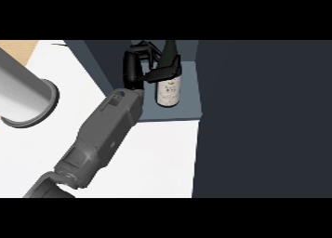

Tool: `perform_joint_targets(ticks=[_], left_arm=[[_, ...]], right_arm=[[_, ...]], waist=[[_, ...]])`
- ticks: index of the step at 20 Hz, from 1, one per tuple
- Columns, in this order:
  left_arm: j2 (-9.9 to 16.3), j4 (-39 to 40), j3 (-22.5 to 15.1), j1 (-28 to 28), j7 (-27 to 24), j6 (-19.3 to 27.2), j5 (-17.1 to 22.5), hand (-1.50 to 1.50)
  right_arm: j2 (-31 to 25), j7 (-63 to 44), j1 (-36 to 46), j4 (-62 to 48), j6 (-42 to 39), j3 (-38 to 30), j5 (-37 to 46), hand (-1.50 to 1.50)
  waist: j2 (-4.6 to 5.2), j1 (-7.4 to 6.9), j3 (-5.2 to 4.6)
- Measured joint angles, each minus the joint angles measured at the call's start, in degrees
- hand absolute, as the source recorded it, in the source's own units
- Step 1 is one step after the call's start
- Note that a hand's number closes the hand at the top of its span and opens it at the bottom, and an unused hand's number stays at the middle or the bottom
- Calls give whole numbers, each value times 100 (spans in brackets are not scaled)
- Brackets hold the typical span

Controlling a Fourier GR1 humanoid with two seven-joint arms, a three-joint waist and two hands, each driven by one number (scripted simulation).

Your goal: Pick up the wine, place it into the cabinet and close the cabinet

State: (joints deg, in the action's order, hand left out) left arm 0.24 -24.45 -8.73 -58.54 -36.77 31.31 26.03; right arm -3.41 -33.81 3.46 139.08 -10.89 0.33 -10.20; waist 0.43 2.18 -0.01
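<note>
My grey forearm crosses the smooth white worktop (pixel 161 158). Beyond it my robot hand (pixel 142 65), black fingers curled, grips the wine (pixel 168 90), a dark glass bottle with a pale label, standing inside the matte blue-grey cabinet (pixel 189 114). Placing looks nearly done; letting go and closing remain.

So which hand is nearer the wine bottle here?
Left. The left hand is curled round the wine bottle inside the cabinet; the right hand is out of view.
</note>
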Motion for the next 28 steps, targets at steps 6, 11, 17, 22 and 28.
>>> perform_joint_targets(ticks=[6,11,17,22,28], left_arm=[[-2,568,301,-283,-200,-187,204,150],[-16,845,700,-428,-290,-498,467,150],[-29,1112,899,-555,-477,-667,561,150],[-26,1335,998,-650,-603,-698,534,150],[-20,1626,1035,-686,-678,-568,435,-150]], right_arm=[[50,-1,52,-16,-2,131,-6,-150],[112,-69,139,-21,88,235,-1,-150],[70,1,61,-33,10,124,-25,-150],[64,14,130,-60,-16,138,-34,-150],[78,25,152,-69,-29,166,-47,-150]], waist=[[29,71,-2],[36,92,0],[27,108,13],[29,120,19],[53,152,12]])
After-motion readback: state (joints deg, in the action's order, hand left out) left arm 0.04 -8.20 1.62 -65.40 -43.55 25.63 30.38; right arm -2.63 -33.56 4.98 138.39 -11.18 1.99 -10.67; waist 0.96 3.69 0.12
